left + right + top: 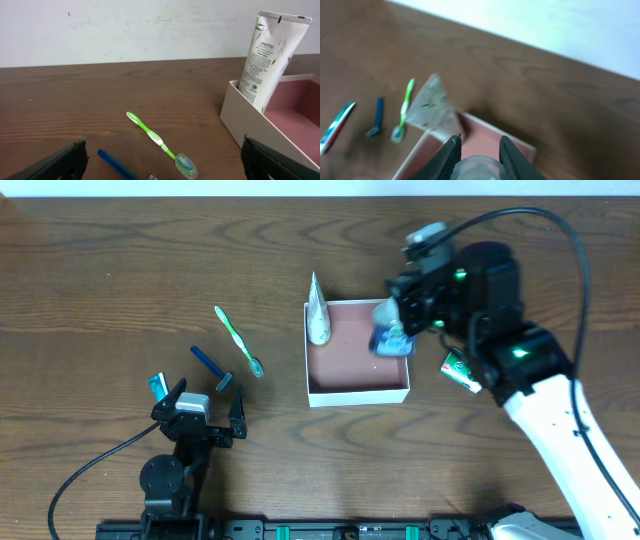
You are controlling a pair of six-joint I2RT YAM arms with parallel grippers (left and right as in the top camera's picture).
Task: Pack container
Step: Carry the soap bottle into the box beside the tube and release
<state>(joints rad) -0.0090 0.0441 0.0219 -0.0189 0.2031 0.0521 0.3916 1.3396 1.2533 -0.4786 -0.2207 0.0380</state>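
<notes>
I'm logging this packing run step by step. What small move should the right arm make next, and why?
Probably lower and open. The right gripper has its fingers around a small bottle hanging above the right side of the container, where the floor looks bare. The white tube leans at the left wall, out of the way.

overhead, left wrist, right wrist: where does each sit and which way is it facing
overhead: above the table, looking down at the container; left gripper and right gripper show.
left wrist: low, facing the toothbrush and tube; its open fingers at the bottom corners.
right wrist: above the container, tilted down; its fingers flank a bottle.
shared: all three show the tube, toothbrush and container.
</notes>
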